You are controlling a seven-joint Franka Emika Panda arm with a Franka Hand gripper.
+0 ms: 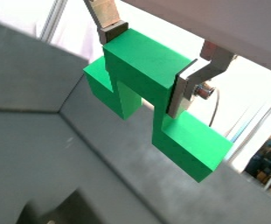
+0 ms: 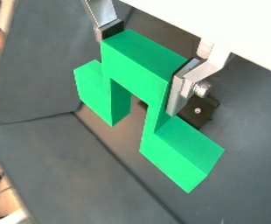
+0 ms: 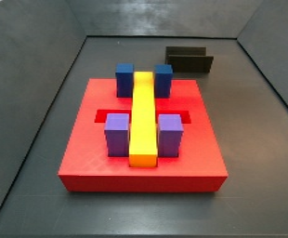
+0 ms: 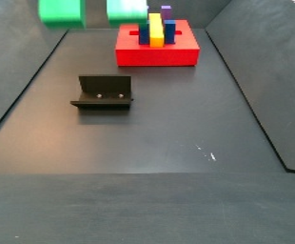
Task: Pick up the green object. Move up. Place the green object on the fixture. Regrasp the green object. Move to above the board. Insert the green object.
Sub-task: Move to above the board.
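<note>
In a wrist view the gripper (image 1: 159, 63) has its jaws clamped on the green object (image 1: 149, 92), one silver finger (image 1: 107, 24) at the far face of the raised middle block and one at the near face, so the two lower arms of the piece hang free on both sides; this hold keeps the piece well above the dark floor (image 1: 56, 166), which I judge is the lifted state after picking. In a wrist view from a different angle the gripper (image 2: 156, 59) shows the same clamp on the green object (image 2: 144, 96), and the notch under the bridge part is open, not touching anything, with the grey floor (image 2: 56, 175) and the black fixture far below. In a side view the board (image 3: 140, 149) lies flat on the floor, the yellow bar (image 3: 143, 119) running along its middle, two blue blocks (image 3: 125, 78) at the far end and two purple blocks (image 3: 117, 133) nearer, and the fixture (image 3: 190, 60) stands behind it, apart from the board and with nothing on it; neither gripper nor piece is seen here. In a side view from the opposite end the fixture (image 4: 103, 93) stands alone between the camera and the board (image 4: 157, 50), and the green object (image 4: 64, 10) appears at the upper edge, high up, cut by the frame, so the jaws themselves are not seen; it seems the placing on the fixture is the step to come, because the fixture is bare
</note>
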